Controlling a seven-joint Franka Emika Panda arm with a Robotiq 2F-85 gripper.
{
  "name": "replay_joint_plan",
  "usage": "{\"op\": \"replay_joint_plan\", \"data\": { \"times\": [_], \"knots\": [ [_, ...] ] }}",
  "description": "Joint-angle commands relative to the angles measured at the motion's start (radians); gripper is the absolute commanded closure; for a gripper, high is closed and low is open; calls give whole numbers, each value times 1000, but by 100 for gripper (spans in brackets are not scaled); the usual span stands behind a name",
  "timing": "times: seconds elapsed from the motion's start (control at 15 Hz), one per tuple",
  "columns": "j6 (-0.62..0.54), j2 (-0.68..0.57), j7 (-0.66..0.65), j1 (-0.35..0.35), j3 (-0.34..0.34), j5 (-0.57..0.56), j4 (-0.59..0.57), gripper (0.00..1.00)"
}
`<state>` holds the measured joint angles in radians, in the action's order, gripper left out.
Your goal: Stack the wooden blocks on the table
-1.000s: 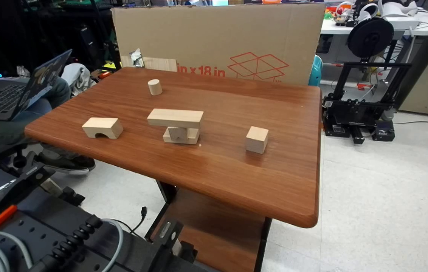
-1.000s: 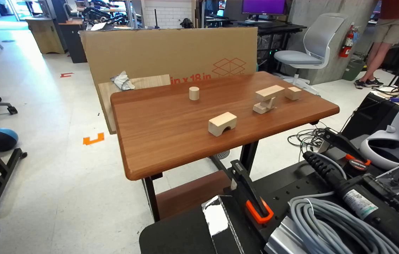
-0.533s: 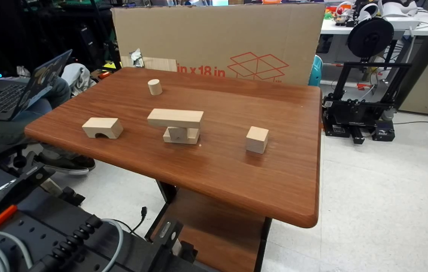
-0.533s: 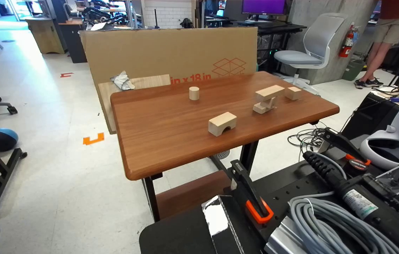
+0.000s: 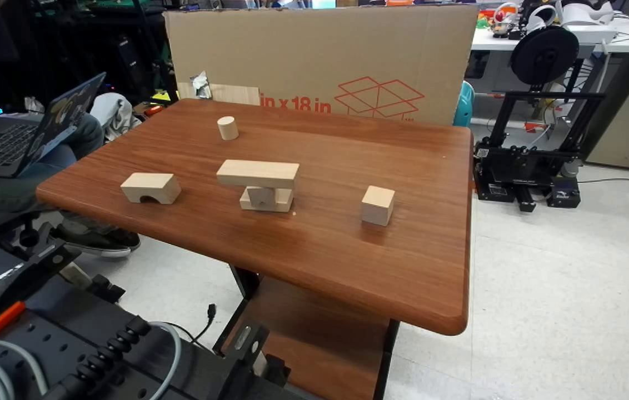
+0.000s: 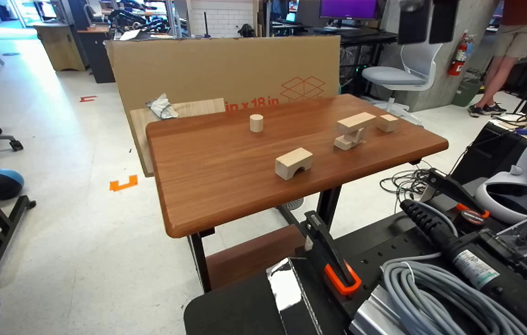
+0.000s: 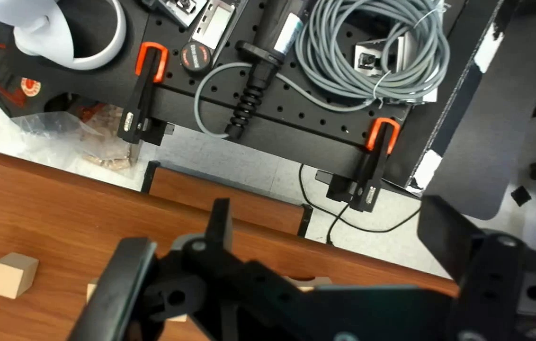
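The gripper [image 6: 429, 32] hung high before us, jaws spread, as a wooden plank [image 5: 257, 173] crowned a stack [image 5: 261, 194] on the table [image 5: 325, 244], arch [image 5: 150, 185], cube [image 5: 377, 206] and cylinder [image 5: 228, 129] set apart.

A gray chair [image 6: 393, 77] stands on the pale floor [image 6: 82, 260].

The blocks [image 5: 258, 173] look wooden, smooth and matt. The table [image 6: 217, 186] shows wood grain, smooth with a slight sheen. The panel [image 6: 226, 70] is matt cardboard. The foil [image 6: 163, 107] is crumpled, metallic, shiny. The cable [image 7: 317, 47] looks plastic-sheathed. The floor [image 6: 96, 232] is smooth, glossy.
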<state>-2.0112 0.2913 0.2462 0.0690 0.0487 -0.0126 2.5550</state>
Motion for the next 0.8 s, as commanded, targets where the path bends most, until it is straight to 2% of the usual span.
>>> {"op": "replay_joint_plan", "data": {
  "times": [0.0,0.4,0.73],
  "knots": [
    [-100,-112,-21,16,17,-31,-17,0],
    [-292,-262,-21,26,26,2,-59,0],
    [-365,-382,-59,24,33,-14,-137,0]
  ]
}}
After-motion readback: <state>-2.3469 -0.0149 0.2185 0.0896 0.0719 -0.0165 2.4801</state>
